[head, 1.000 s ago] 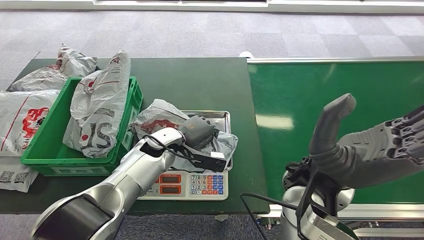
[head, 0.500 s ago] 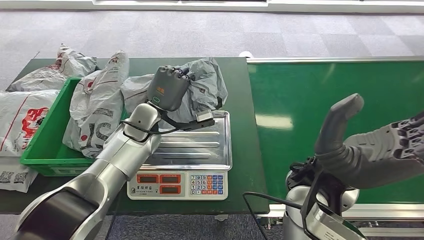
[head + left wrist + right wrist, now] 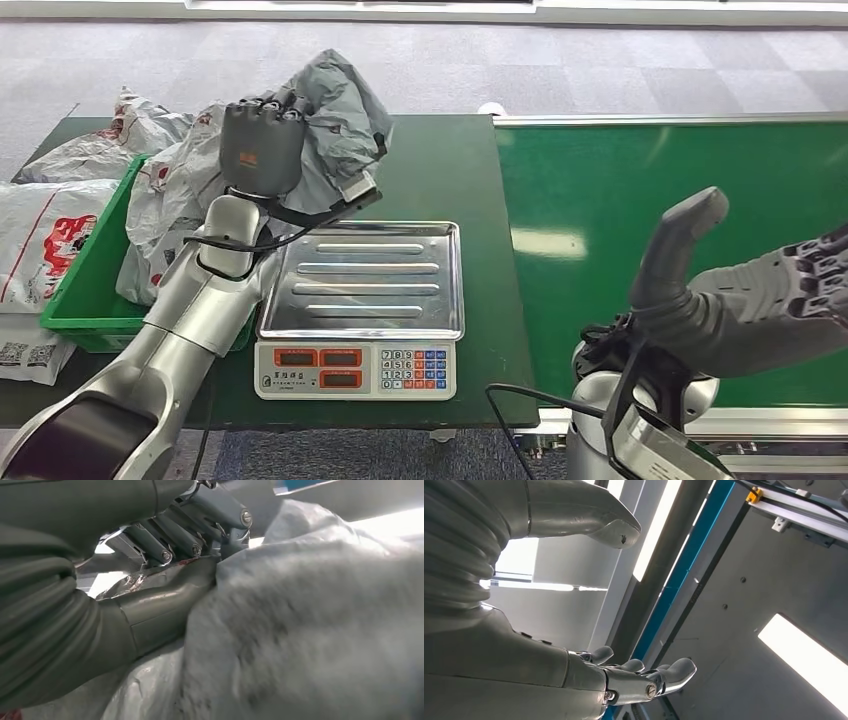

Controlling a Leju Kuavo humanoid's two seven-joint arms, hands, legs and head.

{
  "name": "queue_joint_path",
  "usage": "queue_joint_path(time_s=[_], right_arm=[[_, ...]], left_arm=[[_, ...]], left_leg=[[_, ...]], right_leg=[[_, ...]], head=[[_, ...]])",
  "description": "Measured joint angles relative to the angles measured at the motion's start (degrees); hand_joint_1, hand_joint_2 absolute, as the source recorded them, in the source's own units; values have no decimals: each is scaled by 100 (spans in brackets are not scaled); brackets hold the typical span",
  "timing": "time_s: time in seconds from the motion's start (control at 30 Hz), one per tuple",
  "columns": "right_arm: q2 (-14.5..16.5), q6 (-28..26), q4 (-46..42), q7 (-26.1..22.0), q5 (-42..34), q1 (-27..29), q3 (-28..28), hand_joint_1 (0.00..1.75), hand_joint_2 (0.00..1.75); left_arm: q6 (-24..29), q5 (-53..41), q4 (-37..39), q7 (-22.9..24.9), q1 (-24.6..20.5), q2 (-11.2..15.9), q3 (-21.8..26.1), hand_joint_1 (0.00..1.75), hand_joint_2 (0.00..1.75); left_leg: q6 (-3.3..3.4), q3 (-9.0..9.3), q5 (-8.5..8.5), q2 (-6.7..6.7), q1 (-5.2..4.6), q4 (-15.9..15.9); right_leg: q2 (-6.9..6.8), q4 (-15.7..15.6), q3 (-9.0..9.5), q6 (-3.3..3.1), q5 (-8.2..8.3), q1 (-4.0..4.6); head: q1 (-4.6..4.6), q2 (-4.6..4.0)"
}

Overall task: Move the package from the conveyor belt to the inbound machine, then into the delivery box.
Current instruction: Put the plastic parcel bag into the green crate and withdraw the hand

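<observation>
Grey package [image 3: 335,110]: gripped aloft by left robot hand [image 3: 262,140], clear of scale [image 3: 362,310], bound for green crate [image 3: 85,280]; right robot hand [image 3: 790,290] open, idle.

Grey carpet-tiled floor [image 3: 600,70] behind a dark green table [image 3: 430,170].

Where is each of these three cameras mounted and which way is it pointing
Head view: high on the body, looking forward and down at the scale, green crate and conveyor belt; both arms show.
Left wrist view: behind the left robot hand, facing the grey package it holds.
Right wrist view: behind the open right robot hand, facing up at ceiling lights.
Shared: head and left wrist views both show the left robot hand holding the grey package.
</observation>
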Motion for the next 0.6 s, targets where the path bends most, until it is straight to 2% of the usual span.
queue_joint_path(time_s=[0.07, 0.13, 0.3, 0.57, 0.6], right_arm=[[0, 0, 0, -1, 8, 4, -10, 0, 175], [0, 0, 0, 1, 18, 9, -33, 0, 175], [-1, 0, 0, 0, 56, 23, -92, 0, 175], [-2, 0, -16, -1, 62, 36, -140, 0, 175], [-2, 0, -22, -1, 62, 37, -144, 0, 175]], left_arm=[[-73, -3, 18, 414, -43, 215, -41, 175, 175], [-105, -4, 140, 548, -105, 399, -39, 175, 175], [-3, 39, 639, 277, -262, 736, 279, 175, 175], [-13, 46, 1401, 139, -397, 923, 956, 175, 175], [-29, 45, 1482, 160, -400, 935, 1028, 157, 175]], left_leg=[[-4, 1, 3, 3, 1, 0], [-10, 0, 6, 2, 4, -1], [-14, -1, 9, 5, 9, -3], [-15, -2, 9, 9, 9, -3], [-15, -2, 9, 9, 9, -3]], right_leg=[[4, 0, -2, -4, 2, 5], [6, 1, -4, -7, 4, 11], [10, 3, -6, -14, 7, 14], [18, 3, -10, -17, 9, 14], [19, 3, -11, -17, 9, 14]], head=[[-1, 0], [-1, 0], [0, 0], [-1, 0], [-1, 0]])
